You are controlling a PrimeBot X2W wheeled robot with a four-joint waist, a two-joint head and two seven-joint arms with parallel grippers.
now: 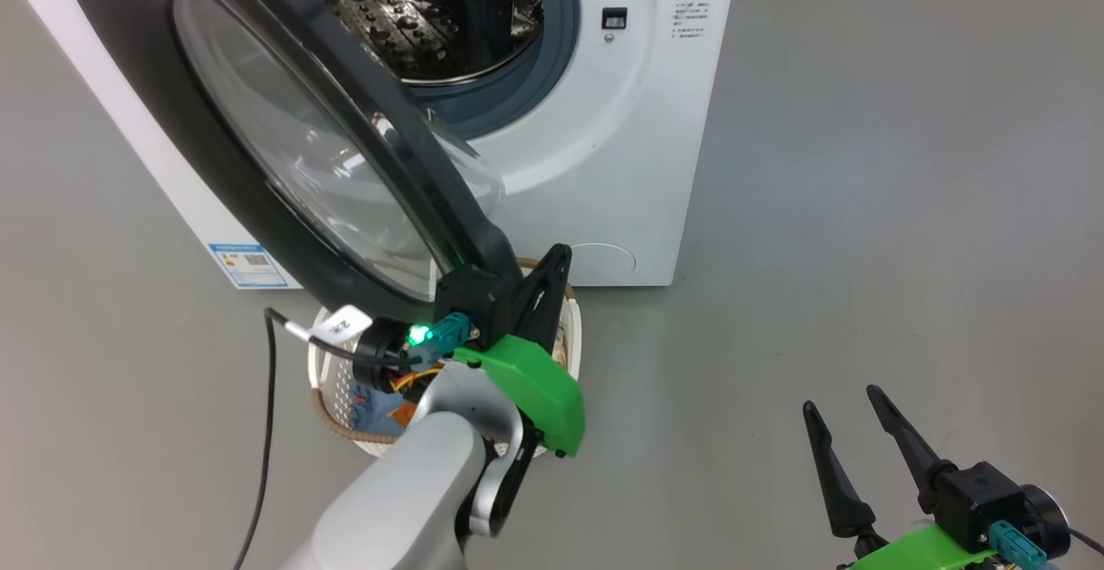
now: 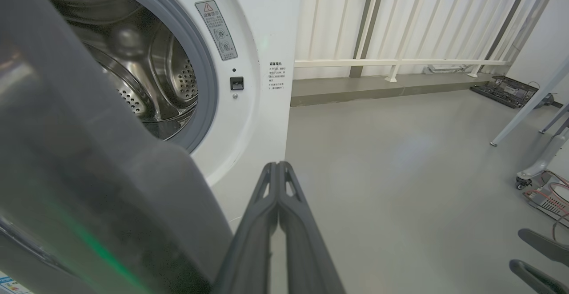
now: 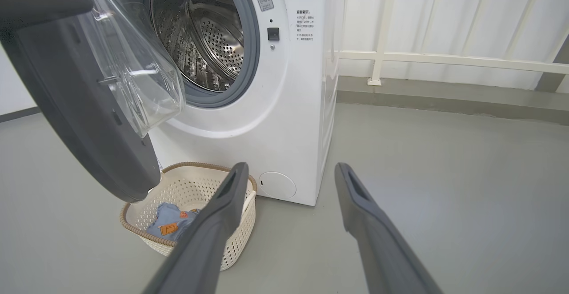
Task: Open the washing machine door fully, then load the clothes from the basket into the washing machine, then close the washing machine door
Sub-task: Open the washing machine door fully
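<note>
Left gripper (image 2: 278,166), pinched closed, sits beside the partly open washing machine door (image 3: 80,107); right gripper (image 1: 843,399) hangs wide and empty; clothes (image 3: 171,223) lie in the basket (image 3: 200,183) under the door, so loading and closing remain.

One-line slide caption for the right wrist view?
Open right gripper faces the washing machine, its door open above the basket of clothes.

Glossy black rim and clear, smooth glass on the washing machine door (image 1: 293,139). Smooth white casing, probably painted metal, on the washing machine (image 1: 655,122); shiny perforated steel in the drum (image 3: 209,40), matt grey rubber at the seal (image 3: 253,62). Cream perforated plastic for the basket (image 3: 146,191), soft blue cloth for the clothes (image 3: 171,223). Smooth grey floor (image 1: 862,251).
</note>
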